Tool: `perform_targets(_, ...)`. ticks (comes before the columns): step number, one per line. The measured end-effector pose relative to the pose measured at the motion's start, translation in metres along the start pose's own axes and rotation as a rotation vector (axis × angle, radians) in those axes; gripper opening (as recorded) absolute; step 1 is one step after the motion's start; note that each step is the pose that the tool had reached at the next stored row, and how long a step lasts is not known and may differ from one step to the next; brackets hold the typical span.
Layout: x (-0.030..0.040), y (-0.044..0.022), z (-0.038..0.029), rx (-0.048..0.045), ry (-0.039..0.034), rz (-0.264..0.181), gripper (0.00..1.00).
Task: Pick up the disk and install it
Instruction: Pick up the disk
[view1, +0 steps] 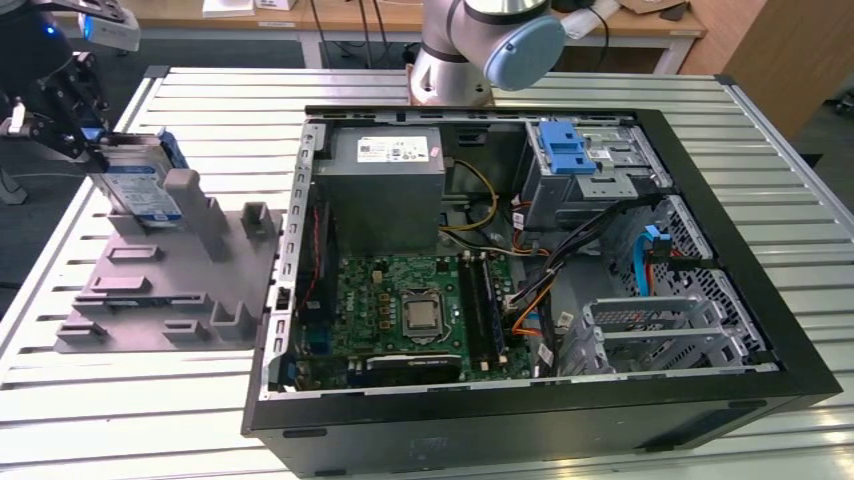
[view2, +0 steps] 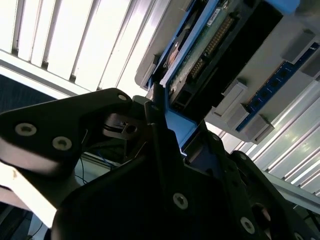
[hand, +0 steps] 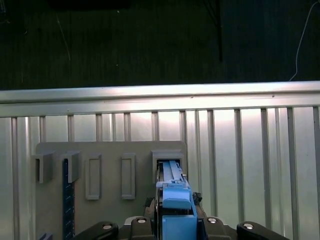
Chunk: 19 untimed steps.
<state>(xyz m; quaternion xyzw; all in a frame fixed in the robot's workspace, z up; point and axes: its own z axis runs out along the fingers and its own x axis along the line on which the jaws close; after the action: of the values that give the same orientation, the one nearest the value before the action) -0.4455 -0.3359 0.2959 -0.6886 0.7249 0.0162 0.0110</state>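
The disk (view1: 142, 188), a silver-grey drive with a white-and-blue label in a blue carrier, stands on edge in a slot at the back of the grey fixture (view1: 160, 290), at the exterior view's left. My gripper (view1: 91, 148) holds its upper end from the far left. In the first wrist view the carrier's blue edge (hand: 175, 197) runs between my fingers and reaches into the fixture's slot (hand: 169, 159). The second wrist view shows the disk's connector side (view2: 210, 45) just beyond my dark fingers (view2: 157, 117), which close on the blue frame.
An open computer case (view1: 747, 300) lies right of the fixture on the slatted metal table (view1: 134, 410). Inside are a grey power-supply box (view1: 387, 180), a metal cage with a blue latch (view1: 577, 150), a motherboard (view1: 400, 310) and another drive cage (view1: 654, 330). The arm's base (view1: 454, 60) stands behind the case.
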Motion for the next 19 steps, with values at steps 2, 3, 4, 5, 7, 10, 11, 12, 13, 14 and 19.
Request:
perform_targets(2,0.0,0.0,0.0001,-0.0005,0.0003,0.0,0.38)
perform_targets(3,0.0,0.0,0.0007,0.0,0.0001,0.0,0.38)
perform_targets(4,0.0,0.0,0.0013,0.0,0.0001,0.0,0.44)
perform_targets(5,0.0001,0.0,0.0021,-0.0001,0.0001,0.0,0.44)
perform_targets(7,0.0002,0.0002,0.004,-0.0001,0.0001,0.0,0.44)
perform_targets(10,0.0003,0.0012,0.0056,-0.0001,0.0,0.0,0.44)
perform_targets(11,0.0003,0.0013,0.0057,-0.0001,0.0001,0.0,0.44)
perform_targets(12,0.0003,0.0013,0.0057,-0.0001,0.0001,0.0,0.44)
perform_targets(13,0.0003,0.0014,0.0057,-0.0001,0.0001,0.0,0.44)
perform_targets(14,0.0003,0.0014,0.0057,-0.0001,0.0001,0.0,0.44)
perform_targets(19,0.0003,0.0015,0.0057,-0.0001,0.0,0.0,0.36)
